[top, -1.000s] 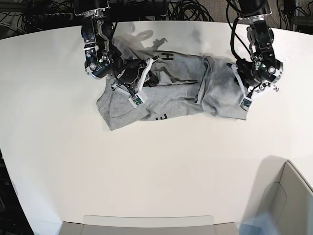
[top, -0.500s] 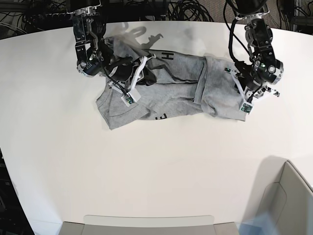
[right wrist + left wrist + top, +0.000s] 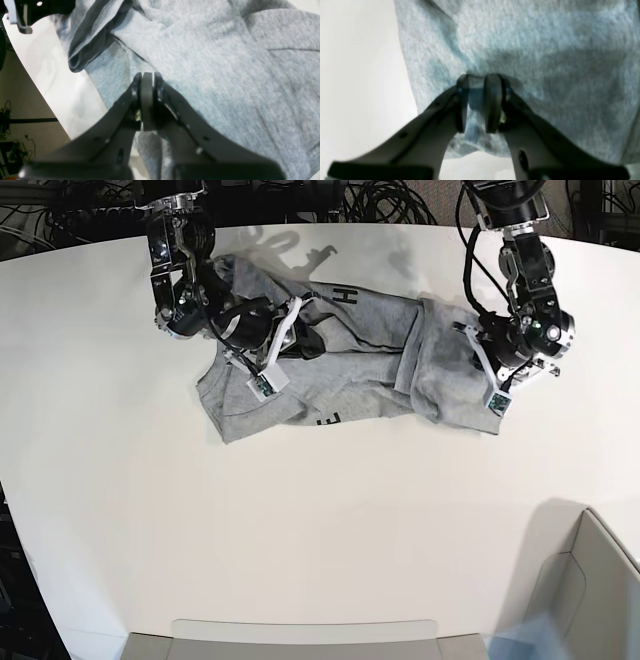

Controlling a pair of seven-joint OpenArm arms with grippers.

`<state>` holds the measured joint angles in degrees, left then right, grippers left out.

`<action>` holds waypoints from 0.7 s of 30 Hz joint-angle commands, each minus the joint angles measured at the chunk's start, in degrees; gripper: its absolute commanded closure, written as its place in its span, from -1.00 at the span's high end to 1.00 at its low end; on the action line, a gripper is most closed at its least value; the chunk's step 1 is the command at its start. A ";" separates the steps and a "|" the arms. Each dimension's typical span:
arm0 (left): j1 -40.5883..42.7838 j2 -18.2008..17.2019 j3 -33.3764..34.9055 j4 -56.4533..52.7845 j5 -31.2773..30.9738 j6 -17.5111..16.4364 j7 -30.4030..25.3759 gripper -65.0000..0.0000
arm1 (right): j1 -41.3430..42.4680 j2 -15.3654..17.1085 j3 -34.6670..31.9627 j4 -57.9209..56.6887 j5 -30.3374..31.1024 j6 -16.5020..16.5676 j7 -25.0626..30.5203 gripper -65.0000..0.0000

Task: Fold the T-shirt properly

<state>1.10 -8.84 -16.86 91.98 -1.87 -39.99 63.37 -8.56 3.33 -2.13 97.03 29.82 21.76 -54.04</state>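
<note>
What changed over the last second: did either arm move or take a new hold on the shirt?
The left gripper moved inward over the T-shirt's edge and closed on a pinch of cloth there. The right gripper rose slightly but otherwise stayed almost in place. The shirt's near edge, with its lettering, stayed put; the right jaws stayed shut.

The left gripper (image 3: pixel 476 82) reaches up from below, its two dark fingertips (image 3: pixel 492 85) pinching a small ridge of the grey shirt (image 3: pixel 545 62), close to its edge. The white table (image 3: pixel 357 75) shows on the left and below the hem.
</note>
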 commanded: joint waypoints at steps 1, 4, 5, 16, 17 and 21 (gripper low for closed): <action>0.26 0.09 -1.55 -0.16 1.03 -0.01 0.14 -0.63 | 0.78 0.05 0.07 1.21 1.08 -0.09 0.99 -0.98; 0.00 0.09 -5.25 -0.16 1.03 -0.01 -0.21 -0.63 | 0.69 -0.12 0.07 1.21 1.17 -0.09 0.99 -0.98; -0.09 0.09 -6.30 -0.16 1.03 -0.01 -0.21 -0.63 | 0.69 -0.21 0.07 1.21 1.34 -0.09 0.99 -0.98; -1.68 0.09 -13.42 -0.34 1.03 -0.01 -0.30 -0.63 | 1.13 1.02 0.07 1.12 12.33 0.00 0.99 -0.98; -1.68 0.09 -13.86 -0.51 1.03 -0.01 -0.30 -0.63 | 1.13 1.02 0.07 1.12 12.68 0.00 0.99 -0.98; -1.85 0.09 -14.74 -3.59 1.03 -0.01 -0.30 -0.63 | 1.13 1.11 0.07 1.12 12.77 -0.09 0.99 -0.85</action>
<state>-0.34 -8.29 -31.48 88.55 -2.57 -40.36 61.95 -8.10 4.40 -2.13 97.03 41.21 21.76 -54.06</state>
